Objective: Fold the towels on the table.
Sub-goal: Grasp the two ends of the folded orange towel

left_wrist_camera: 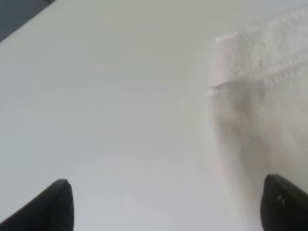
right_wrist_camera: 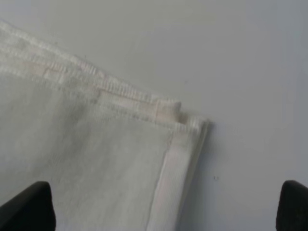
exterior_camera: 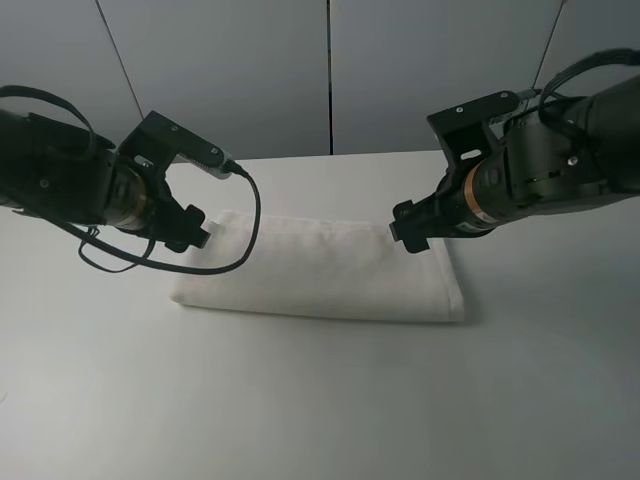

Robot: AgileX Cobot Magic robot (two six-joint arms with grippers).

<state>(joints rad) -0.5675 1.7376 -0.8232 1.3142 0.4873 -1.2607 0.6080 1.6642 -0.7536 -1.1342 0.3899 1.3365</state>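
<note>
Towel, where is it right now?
In the high view the towel lies folded on the table, centred between the left tool and right tool at its far corners.

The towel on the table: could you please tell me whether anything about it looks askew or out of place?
Only slightly: at the towel corner in the right wrist view, the folded layers do not line up, so lower hems peek out. Nothing else stands out.
</note>
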